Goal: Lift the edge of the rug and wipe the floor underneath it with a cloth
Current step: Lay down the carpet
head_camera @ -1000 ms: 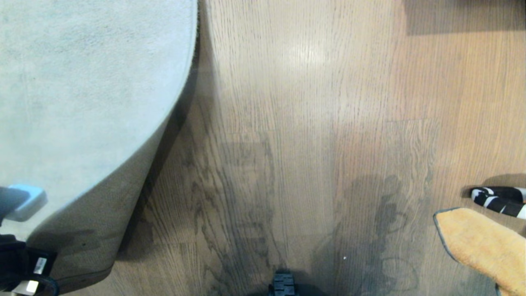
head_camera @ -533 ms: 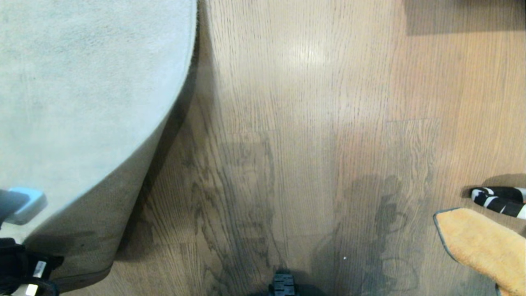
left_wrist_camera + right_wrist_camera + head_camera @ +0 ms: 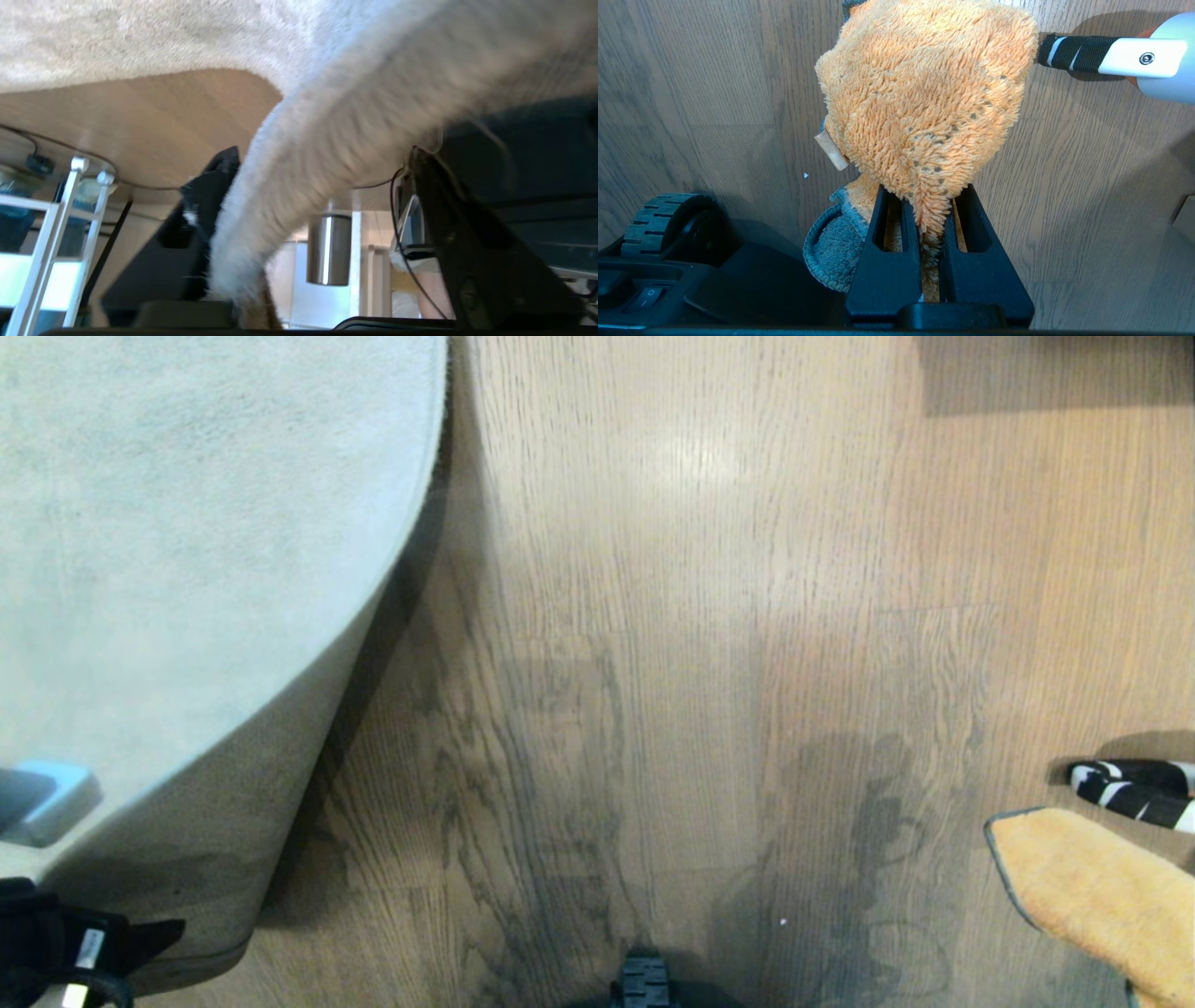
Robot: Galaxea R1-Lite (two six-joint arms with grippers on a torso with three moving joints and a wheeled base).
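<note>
At the far left of the head view the left gripper (image 3: pixel 103 933) sits low beside the raised rug edge (image 3: pixel 280 747). Its wrist view shows the jaws standing wide, with the pale pile of the rug edge (image 3: pixel 299 186) hanging between them and not pinched. The rug curls up here so that its tan underside faces the camera, and its border runs away from the robot, from the near left corner toward the far middle of the view. The rug thus lies directly at this gripper, so the left arm is the one placed to take or let go of it; it reaches forward and low, with its jaws astride the border.

To the right of the border spreads the floor (image 3: pixel 653 616), with darker streaks near the robot's base. The strip to be wiped probably lies in the shadow under the curl.

At the far right the cloth (image 3: pixel 1092 887) hangs from the right gripper (image 3: pixel 931 219), whose jaws are clamped narrow on its lower corner. The cloth is well apart from the rug, so the right arm would have to cross the open floor leftward.
</note>
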